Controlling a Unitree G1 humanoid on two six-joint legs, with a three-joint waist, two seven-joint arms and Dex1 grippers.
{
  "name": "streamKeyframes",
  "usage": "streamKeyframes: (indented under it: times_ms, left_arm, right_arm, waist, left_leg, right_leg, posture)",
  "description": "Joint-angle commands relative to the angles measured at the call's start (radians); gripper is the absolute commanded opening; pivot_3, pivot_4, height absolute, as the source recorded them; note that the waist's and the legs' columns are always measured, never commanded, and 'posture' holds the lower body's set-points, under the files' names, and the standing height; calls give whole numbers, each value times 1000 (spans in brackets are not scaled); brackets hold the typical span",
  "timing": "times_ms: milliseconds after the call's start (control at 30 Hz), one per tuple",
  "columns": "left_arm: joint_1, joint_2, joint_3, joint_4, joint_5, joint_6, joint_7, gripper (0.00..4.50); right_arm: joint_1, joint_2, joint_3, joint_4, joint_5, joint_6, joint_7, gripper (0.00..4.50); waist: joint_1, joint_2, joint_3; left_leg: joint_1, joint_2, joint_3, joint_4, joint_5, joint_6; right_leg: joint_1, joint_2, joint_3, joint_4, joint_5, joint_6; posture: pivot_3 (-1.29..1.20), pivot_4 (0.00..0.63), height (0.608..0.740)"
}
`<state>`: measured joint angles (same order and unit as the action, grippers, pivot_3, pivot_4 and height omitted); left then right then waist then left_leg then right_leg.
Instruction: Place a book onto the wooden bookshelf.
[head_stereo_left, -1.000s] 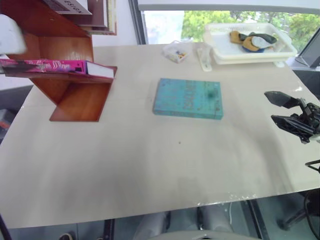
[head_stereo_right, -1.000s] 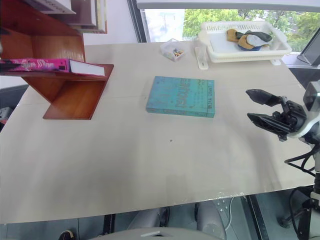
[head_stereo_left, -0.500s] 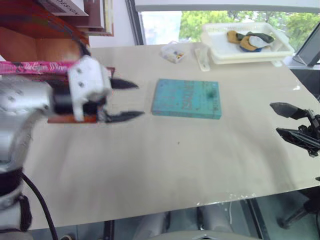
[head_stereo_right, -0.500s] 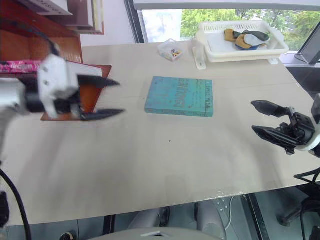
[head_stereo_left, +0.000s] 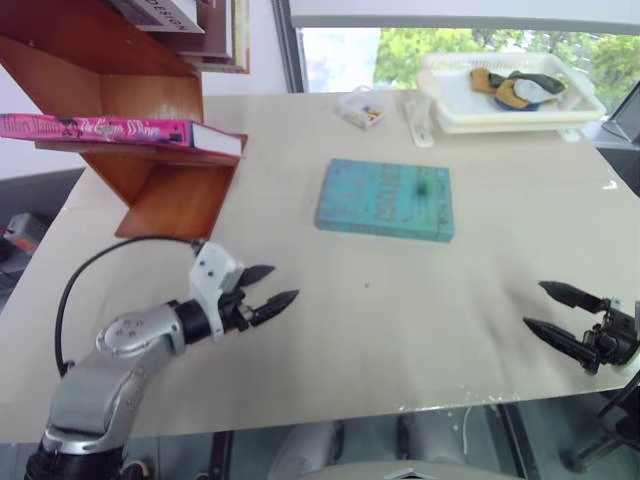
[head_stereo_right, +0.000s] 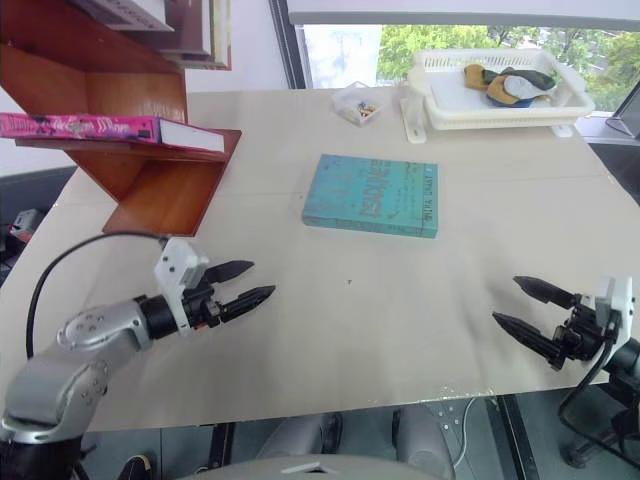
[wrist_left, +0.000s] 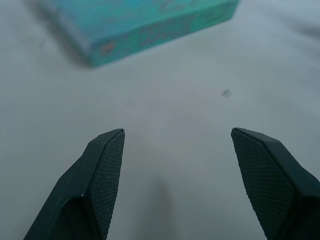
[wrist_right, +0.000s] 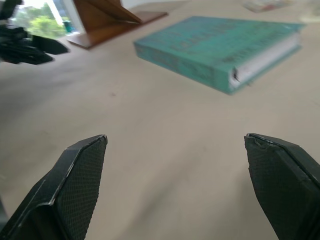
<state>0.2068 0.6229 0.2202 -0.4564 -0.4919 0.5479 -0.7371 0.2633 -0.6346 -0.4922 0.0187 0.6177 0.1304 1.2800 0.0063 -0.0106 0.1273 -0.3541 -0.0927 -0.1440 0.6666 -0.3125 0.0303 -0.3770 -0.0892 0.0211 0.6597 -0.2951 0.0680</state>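
Observation:
The pink book (head_stereo_left: 120, 130) lies flat on a slanted panel of the wooden bookshelf (head_stereo_left: 170, 195) at the table's far left, its white page edges facing right. Nothing holds it. My left gripper (head_stereo_left: 283, 282) hangs open and empty low over the table, in front of the shelf and well apart from it, pointing right. In its wrist view the left gripper (wrist_left: 177, 131) is partly open over bare tabletop. At the table's near right edge my right gripper (head_stereo_left: 533, 304) is open and empty, pointing left; the right wrist view shows the right gripper (wrist_right: 175, 136) open wider.
A teal book (head_stereo_left: 385, 198) lies flat in the middle of the table. At the far right a white tray (head_stereo_left: 585, 103) holds several small items, with a small clear box (head_stereo_left: 362, 108) to its left. Upright books stand on the shelf's upper level (head_stereo_left: 215, 30).
My left arm has come down from beside the pink book on the shelf to low over the table's front left, still open. The right gripper has sunk toward the table edge. The book stays on the shelf.

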Motion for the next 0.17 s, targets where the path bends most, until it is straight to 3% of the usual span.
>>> streamKeyframes:
  times_ms: [33, 167]
  left_arm:
    - [42, -21, 36, 42, 14, -82, -6, 3576]
    - [79, -12, 35, 90, 56, -170, -28, 3576]
  right_arm:
    - [16, -3, -58, 44, -17, -90, -7, 4500]
    - [5, -12, -79, 82, -3, -124, -9, 4500]
  waist:
    - [4, 0, 0]
    - [7, 2, 0]
  left_leg:
    - [0, 0, 0, 0, 0, 0]
    - [1, 0, 0, 0, 0, 0]
  right_leg:
    - [0, 0, 0, 0, 0, 0]
    - [0, 0, 0, 1, 0, 0]
  posture:
    - [0, 150, 740]
    - [0, 150, 740]
